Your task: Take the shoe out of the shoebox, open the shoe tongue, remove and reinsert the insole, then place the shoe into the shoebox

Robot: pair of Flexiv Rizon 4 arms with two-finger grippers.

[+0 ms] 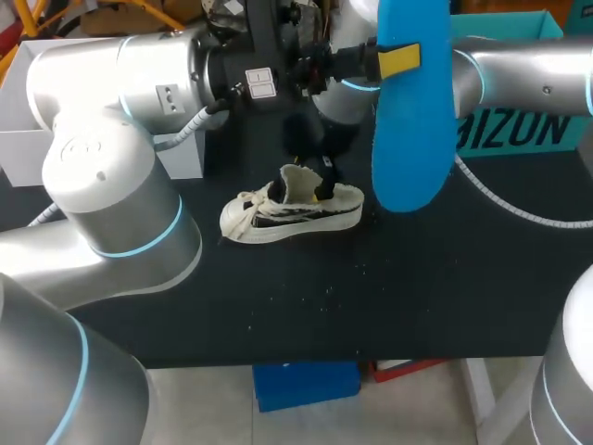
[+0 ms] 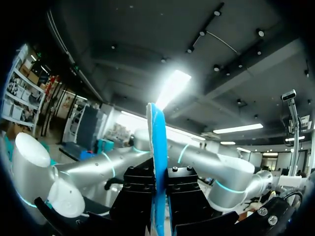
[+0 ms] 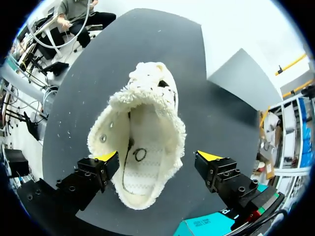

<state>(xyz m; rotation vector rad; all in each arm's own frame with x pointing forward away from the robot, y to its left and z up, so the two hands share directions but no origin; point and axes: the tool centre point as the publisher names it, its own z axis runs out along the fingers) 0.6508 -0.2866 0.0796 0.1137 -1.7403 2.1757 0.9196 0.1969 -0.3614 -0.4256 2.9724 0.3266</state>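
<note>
While left hand pinches blue insole, one tip hidden behind it, right hand spread astride shoe, seemingly not touching.

Left arm and right arm — silver-grey tubular links, bulbous joint housings, a thin cyan light ring at each joint. Grey ribbed cable at the left wrist; white spiral cable off the right arm. Black wrist block carries two white labels. Right gripper: black fingers, recessed screws, bright yellow tips.
</note>
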